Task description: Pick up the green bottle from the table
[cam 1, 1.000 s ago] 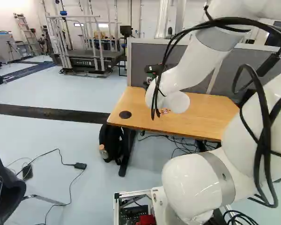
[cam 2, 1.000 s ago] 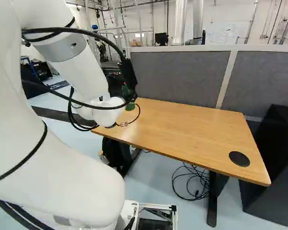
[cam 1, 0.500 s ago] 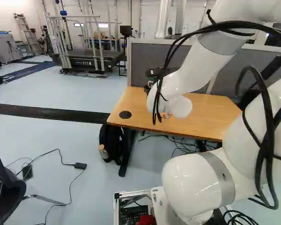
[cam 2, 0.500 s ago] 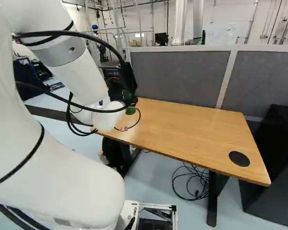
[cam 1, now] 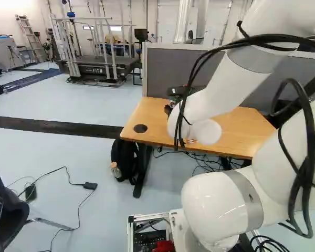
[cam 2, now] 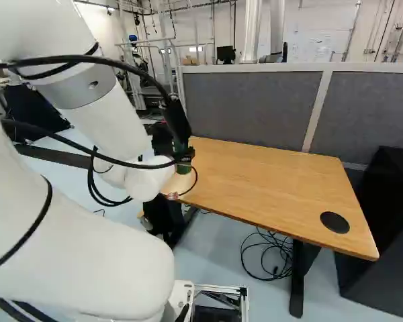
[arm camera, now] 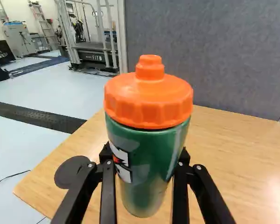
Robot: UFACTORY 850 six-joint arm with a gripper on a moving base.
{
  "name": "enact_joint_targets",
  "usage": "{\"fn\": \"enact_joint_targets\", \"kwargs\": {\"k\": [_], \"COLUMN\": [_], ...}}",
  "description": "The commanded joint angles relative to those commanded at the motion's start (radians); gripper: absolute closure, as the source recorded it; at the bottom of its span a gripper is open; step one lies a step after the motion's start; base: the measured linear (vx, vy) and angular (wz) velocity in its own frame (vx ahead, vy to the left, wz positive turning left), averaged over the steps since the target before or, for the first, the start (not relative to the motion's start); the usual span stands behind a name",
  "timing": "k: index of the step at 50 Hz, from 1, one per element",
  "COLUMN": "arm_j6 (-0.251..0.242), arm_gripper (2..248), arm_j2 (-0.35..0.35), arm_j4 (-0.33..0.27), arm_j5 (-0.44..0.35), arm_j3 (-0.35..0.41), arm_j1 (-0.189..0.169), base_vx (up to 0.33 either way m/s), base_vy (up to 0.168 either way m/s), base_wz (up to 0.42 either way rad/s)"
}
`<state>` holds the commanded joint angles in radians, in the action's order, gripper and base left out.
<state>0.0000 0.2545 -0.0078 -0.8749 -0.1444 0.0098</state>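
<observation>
Green bottle (arm camera: 154, 158) is being carried along with the gripper (arm camera: 144, 155): in the right base view it is being shown nearer the table's front edge than a second ago, shifted against the table (cam 2: 275, 188) itself. The base is not being moved; only the arm (cam 1: 220, 92) is being drawn back toward it. In the wrist view the bottle is being clamped between the two fingers, one pressed to each side, with the orange cap (arm camera: 149, 102) being left free above them. It is being kept roughly upright over the table's end, near the dark round disc (arm camera: 71, 171). Whether the bottom is being held clear of the wood cannot be told for sure, though a lowering is being suggested by the shift. For the task, the grasp is being judged done; what is being called for next is a steady lowering, with slip being the main risk.
</observation>
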Motion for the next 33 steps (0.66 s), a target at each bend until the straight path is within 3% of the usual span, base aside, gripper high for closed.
{"fn": "enact_joint_targets", "kwargs": {"k": [33], "arm_j6": [0.000], "arm_gripper": [142], "arm_j2": [0.025], "arm_j4": [0.008], "arm_j5": [0.002], "arm_j3": [0.057], "arm_j1": [-0.010], "base_vx": [0.000], "base_vy": [0.000], "base_wz": [0.000]}}
